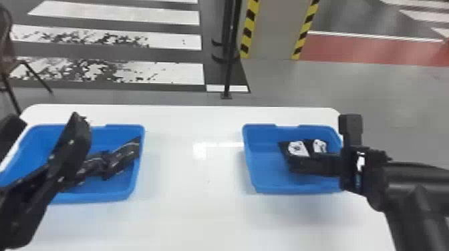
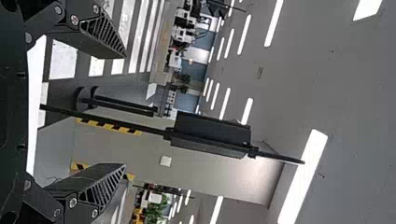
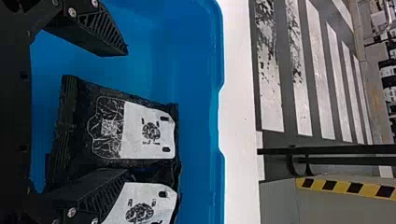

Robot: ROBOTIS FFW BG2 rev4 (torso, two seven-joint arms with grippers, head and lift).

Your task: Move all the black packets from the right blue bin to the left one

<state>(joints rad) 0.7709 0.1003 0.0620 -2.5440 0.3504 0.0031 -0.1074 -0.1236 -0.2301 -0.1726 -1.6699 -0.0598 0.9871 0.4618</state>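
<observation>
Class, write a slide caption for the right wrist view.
The right tool open at two black packets in the blue bin.

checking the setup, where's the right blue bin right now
In the head view, the right blue bin is on the right side of the white table, with black packets in it and the right gripper at them.

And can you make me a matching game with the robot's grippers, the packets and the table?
Things:
1. left gripper
2. right gripper
3. packets in the right bin
4. table

Places and colours:
A. white, under both bins
B. partly in front of the left bin, in the head view
C. black, with white labels
D. at the right bin

Right pairs: 1-B, 2-D, 3-C, 4-A
</observation>
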